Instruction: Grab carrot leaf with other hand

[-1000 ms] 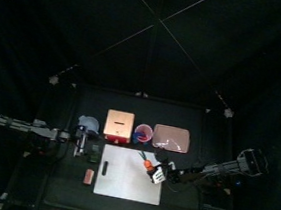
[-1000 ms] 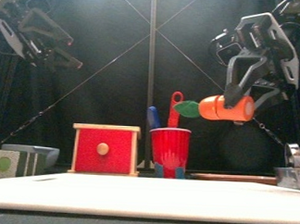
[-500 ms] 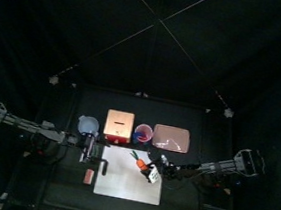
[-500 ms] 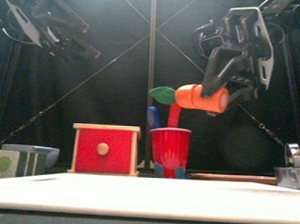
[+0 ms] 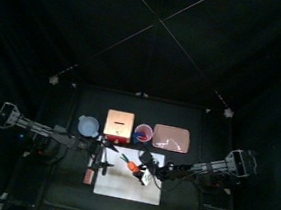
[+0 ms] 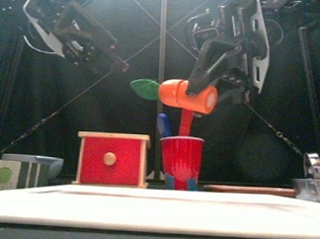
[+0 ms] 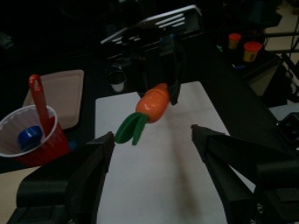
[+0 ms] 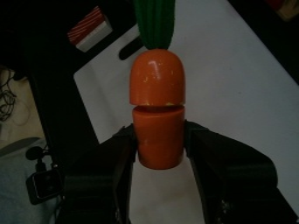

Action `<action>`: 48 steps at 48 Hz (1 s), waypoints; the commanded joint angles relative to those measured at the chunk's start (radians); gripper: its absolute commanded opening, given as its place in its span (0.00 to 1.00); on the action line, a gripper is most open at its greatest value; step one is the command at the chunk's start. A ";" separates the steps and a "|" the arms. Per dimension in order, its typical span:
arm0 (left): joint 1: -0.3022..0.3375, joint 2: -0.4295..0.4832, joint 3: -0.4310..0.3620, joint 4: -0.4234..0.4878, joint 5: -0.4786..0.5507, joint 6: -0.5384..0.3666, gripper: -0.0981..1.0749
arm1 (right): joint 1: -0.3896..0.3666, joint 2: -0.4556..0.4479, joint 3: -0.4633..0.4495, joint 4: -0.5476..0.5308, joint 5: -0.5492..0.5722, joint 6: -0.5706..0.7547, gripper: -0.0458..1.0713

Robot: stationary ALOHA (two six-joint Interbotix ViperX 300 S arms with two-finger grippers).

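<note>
A toy carrot [image 6: 190, 96] hangs above the table's middle, gripped by its orange body in my right gripper [image 6: 215, 86]. Its green carrot leaf [image 6: 146, 88] sticks out toward the left arm. The right wrist view shows the jaws shut on the lower half of the carrot [image 8: 158, 87], with the carrot leaf [image 8: 156, 22] pointing away. My left gripper [image 6: 107, 56] hangs open a little left of and above the leaf. In the left wrist view the carrot leaf [image 7: 132, 128] lies just ahead of the left gripper [image 7: 152, 142], between its spread jaws without touching them.
A white cutting board [image 5: 127, 184] lies under both grippers. Behind it stand a red box [image 6: 112, 159], a red cup [image 6: 181, 157] with utensils in it, and a pink tray [image 5: 171, 138]. A grey block [image 6: 23, 170] sits far left and a metal piece [image 6: 310, 182] far right.
The right gripper has carried the carrot left and slightly higher, toward the middle. The left gripper has come in from the left toward the leaf, staying open.
</note>
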 commanded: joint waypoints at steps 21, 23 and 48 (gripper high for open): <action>0.037 0.163 -0.095 -0.038 -0.032 0.003 0.94 | -0.005 0.018 -0.041 -0.015 -0.006 -0.003 0.51; 0.041 0.169 -0.097 -0.037 -0.032 0.003 0.94 | -0.005 0.018 -0.041 -0.017 -0.006 -0.003 0.51; 0.075 0.172 -0.095 -0.012 -0.038 0.005 0.94 | 0.003 0.031 -0.040 -0.012 -0.006 -0.003 0.51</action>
